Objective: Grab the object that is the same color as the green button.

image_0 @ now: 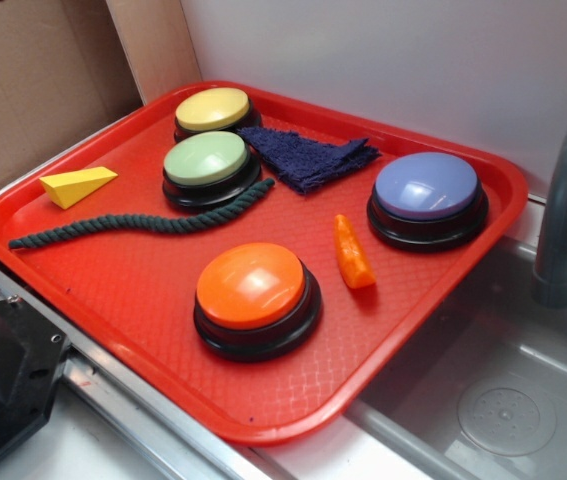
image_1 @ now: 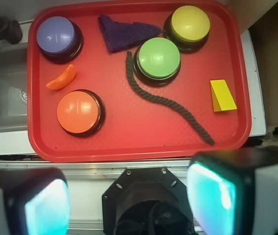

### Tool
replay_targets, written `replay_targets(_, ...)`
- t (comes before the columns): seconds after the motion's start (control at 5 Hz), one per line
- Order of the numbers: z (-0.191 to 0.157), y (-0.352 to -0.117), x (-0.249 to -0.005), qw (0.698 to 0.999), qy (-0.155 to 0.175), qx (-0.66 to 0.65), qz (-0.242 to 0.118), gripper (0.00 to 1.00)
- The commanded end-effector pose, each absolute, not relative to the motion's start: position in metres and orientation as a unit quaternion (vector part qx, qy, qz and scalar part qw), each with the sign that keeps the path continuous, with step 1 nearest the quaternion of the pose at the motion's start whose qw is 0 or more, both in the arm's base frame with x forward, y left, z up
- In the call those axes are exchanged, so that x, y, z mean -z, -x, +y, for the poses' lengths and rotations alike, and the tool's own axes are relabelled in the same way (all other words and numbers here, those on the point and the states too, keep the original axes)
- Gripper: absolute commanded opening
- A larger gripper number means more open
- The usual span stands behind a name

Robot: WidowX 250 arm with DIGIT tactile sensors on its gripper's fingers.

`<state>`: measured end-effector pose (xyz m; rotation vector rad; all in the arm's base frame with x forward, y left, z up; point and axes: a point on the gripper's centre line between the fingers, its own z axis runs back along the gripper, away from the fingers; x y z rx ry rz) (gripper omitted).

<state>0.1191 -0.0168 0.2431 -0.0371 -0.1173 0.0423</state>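
A red plastic tray (image_1: 129,142) lies on the table beside a grey sink (image_0: 503,400). The long dark green twisted rope (image_1: 165,100) lies limp and wavy on the tray floor; in the wrist view it curls around the 9 o'clock side of the pale green dome button on a black base (image_1: 158,58), touching or nearly touching that base, then trails off toward 5 o'clock, ending near the tray's rim. A yellow wedge block (image_1: 222,95) sits at the green button's 4 o'clock, apart from the rope. A yellow-topped button (image_1: 190,23) stands at its 1 o'clock, and a dark blue cloth (image_1: 124,32) lies at its 10 o'clock. The end effector (image_1: 129,200) hangs off the tray's near edge, its two fingers (image_1: 217,196) spread wide with nothing between them, though they are blurred at this range.
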Motion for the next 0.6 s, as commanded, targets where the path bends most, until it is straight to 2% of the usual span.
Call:
replay_targets(0.0,-0.017,-0.119,-0.243,0.998,0.019,-0.021,-0.059,1.00)
replay_targets(0.2,-0.009,-0.137,-0.225,0.996,0.009,0.016,-0.084,1.00)
replay_targets(0.4,0.004,-0.162,-0.190,0.990,-0.019,0.090,-0.109,1.00)
